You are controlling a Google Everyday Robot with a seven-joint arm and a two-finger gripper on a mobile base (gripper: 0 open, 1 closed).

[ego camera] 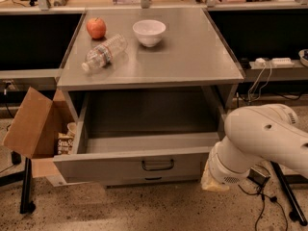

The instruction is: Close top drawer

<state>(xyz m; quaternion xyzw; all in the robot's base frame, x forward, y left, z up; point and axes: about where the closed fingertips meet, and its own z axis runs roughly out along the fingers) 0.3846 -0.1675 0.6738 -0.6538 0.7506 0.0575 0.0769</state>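
Metal, grey and matte, made up the cabinet (183,57). The top drawer (106,167) stood pulled far out from under its flat top, a deep rectangular box showing bare grey floor and walls. Its flat front carried one dark bar handle (158,165) at the centre. On the top a clear plastic bottle (103,53) lay on its side, with a round red apple (96,28) and a smooth white bowl (149,32) near it. Just left of the drawer, a tilted cardboard box (31,124) held packets (65,141). The gripper (214,179) hung low by the drawer front's right end, on a smooth white arm (269,138). Whether it was open or closed could not be told.
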